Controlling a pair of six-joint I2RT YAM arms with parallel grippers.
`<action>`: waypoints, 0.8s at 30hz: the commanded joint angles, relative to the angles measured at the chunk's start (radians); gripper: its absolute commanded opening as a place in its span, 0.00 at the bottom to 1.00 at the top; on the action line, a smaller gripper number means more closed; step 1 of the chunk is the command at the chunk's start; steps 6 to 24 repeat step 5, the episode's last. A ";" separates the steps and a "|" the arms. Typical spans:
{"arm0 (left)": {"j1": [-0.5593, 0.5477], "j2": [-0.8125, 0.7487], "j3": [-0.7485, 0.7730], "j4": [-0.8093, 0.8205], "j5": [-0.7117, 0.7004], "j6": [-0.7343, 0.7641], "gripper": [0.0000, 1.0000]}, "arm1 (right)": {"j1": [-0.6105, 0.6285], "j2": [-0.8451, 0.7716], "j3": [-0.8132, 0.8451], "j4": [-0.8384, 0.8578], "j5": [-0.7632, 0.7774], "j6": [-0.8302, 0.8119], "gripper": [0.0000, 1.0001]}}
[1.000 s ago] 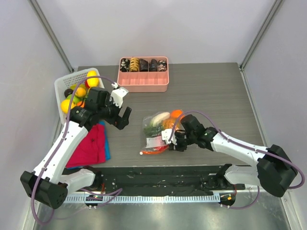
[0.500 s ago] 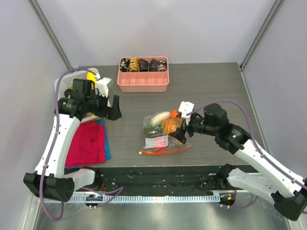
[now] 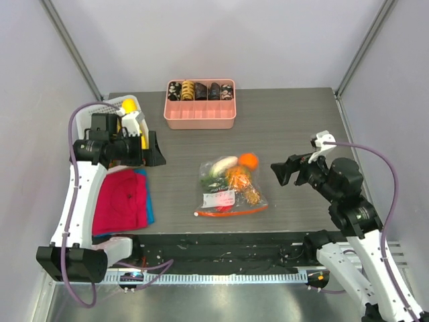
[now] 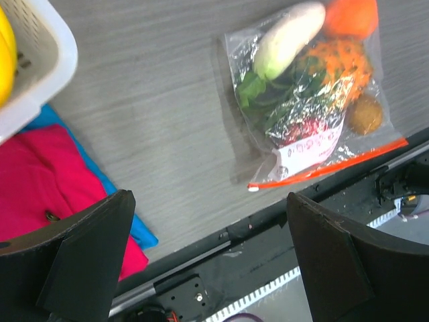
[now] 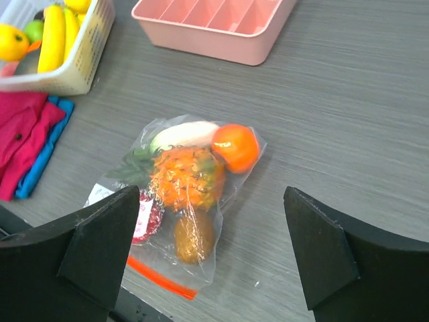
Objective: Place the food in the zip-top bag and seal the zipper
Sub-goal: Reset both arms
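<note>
- The right hand (image 3: 280,173), nearly shut at the near edge of the bag (image 3: 229,189) a second ago, is now wide open and empty, lifted clear to the bag's right.
- The left hand (image 3: 154,153), open and empty throughout, is drawn back beside the basket (image 3: 84,119), with the bag well to its right.
- The bag is left flat on the surface (image 3: 295,127) between both hands, with the food (image 5: 188,178) inside.
- The zipper (image 4: 328,166) is seen lying straight, with the slider (image 4: 251,188) at its end. Sealing is judged done, though full closure cannot be confirmed.
</note>
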 commanded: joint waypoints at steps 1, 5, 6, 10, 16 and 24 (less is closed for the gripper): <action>0.002 -0.048 -0.045 -0.019 0.018 -0.012 1.00 | -0.047 -0.040 -0.030 -0.025 0.034 0.092 0.93; 0.002 -0.045 -0.032 -0.030 -0.014 -0.018 1.00 | -0.082 -0.062 -0.052 -0.022 0.030 0.118 0.93; 0.002 -0.045 -0.032 -0.030 -0.014 -0.018 1.00 | -0.082 -0.062 -0.052 -0.022 0.030 0.118 0.93; 0.002 -0.045 -0.032 -0.030 -0.014 -0.018 1.00 | -0.082 -0.062 -0.052 -0.022 0.030 0.118 0.93; 0.002 -0.045 -0.032 -0.030 -0.014 -0.018 1.00 | -0.082 -0.062 -0.052 -0.022 0.030 0.118 0.93; 0.002 -0.045 -0.032 -0.030 -0.014 -0.018 1.00 | -0.082 -0.062 -0.052 -0.022 0.030 0.118 0.93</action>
